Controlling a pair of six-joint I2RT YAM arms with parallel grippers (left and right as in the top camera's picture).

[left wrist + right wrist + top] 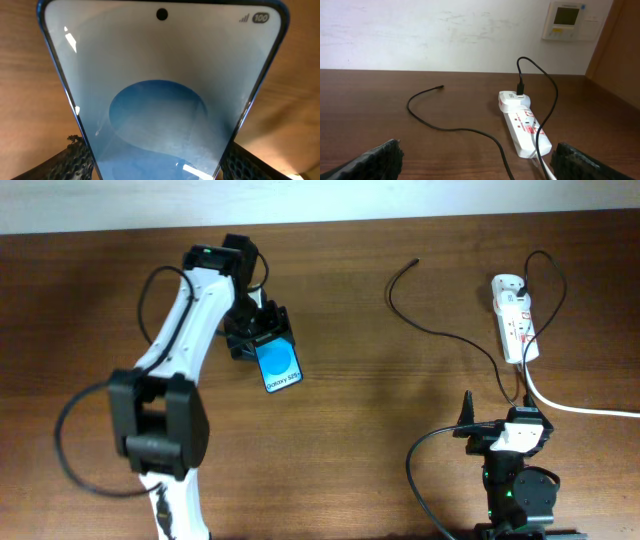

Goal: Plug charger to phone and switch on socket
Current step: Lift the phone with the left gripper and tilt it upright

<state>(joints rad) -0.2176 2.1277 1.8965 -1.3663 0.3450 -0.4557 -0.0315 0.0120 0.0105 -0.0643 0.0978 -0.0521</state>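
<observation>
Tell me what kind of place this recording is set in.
Likely an office or lab room: wooden table against a white wall, a wall thermostat panel, a power strip.

The brown wooden table [360, 380] has a white power strip [513, 330] lying on its right side. A thin black cable [432, 330] curls over the wood beside it (its small tip lies loose, well apart from the strip). A thick white cord [575, 406] runs off to the right.

Place: office-like room.
Counter [380, 110]: dark wood grain.
Wall [445, 35]: scuffed white, behind the counter.
Wall panel [568, 20]: small screen, above the counter.
</observation>
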